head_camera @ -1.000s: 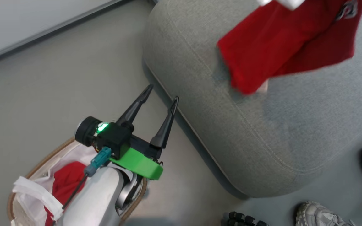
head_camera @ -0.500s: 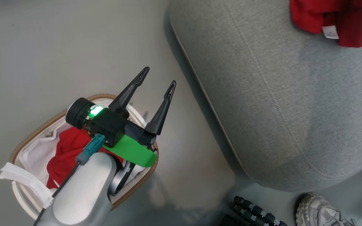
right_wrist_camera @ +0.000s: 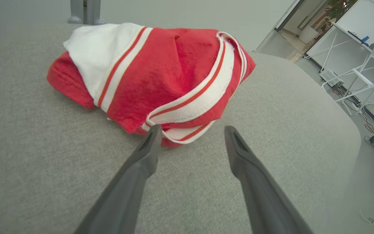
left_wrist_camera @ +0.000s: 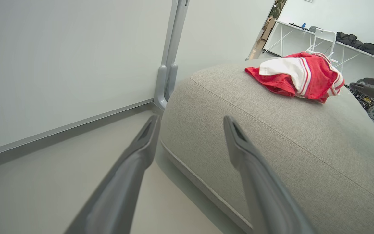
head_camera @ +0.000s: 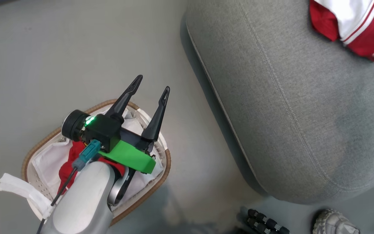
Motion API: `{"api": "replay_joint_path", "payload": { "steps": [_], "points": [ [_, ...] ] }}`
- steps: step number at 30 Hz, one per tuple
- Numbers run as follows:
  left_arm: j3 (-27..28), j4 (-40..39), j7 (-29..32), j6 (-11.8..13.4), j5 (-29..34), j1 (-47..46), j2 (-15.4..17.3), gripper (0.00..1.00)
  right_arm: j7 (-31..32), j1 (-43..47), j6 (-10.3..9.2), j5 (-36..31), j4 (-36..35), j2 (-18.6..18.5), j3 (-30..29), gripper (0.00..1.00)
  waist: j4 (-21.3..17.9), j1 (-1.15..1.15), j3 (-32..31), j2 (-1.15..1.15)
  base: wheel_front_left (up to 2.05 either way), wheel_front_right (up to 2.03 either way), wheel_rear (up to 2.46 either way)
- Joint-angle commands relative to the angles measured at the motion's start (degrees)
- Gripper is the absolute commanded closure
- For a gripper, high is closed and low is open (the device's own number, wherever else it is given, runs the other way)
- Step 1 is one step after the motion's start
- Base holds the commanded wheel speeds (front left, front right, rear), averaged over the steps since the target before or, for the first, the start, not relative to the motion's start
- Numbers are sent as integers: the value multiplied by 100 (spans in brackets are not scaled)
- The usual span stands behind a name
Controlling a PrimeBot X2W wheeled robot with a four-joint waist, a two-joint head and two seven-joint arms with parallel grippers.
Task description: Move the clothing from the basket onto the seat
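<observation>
Floor (head_camera: 44, 48): basket (head_camera: 166, 162) holds red clothing (head_camera: 64, 171) | seat (head_camera: 287, 113): striped garment (right_wrist_camera: 167, 71) | left claw (head_camera: 152, 83), right claw (right_wrist_camera: 192, 130) wide, empty

**Clothing (right_wrist_camera: 161, 74) dropped onto the seat (right_wrist_camera: 28, 156)**

A second ago the red and white clothing was held up in the air. Now it has been let go and is laid in a heap on the grey seat. The right gripper (right_wrist_camera: 190, 136) has been opened. The head view has been shifted, so more of the basket (head_camera: 168, 161) is seen.
</observation>
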Motion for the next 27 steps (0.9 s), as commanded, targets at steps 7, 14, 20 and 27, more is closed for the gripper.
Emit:
{"api": "replay_joint_path", "payload": {
  "steps": [7,14,20,27],
  "points": [
    [515,108,3,-14,160,401,-230,0,-13,798,-8,126,-885,271,177,0,217,-1,-648,0,0,0,0],
    [1273,146,3,-13,309,816,-533,0,-13,1063,-8,250,-1805,520,818,0,651,-1,-1130,0,0,0,0],
    [2027,215,3,-10,608,1145,-720,0,-13,1055,-8,432,-2105,698,1347,0,1090,-1,-1457,0,0,0,0],
    [2790,339,4,45,924,1373,-856,0,-13,1120,-8,579,-1987,887,1663,0,1505,-1,-1753,0,0,0,0]
  ]
}}
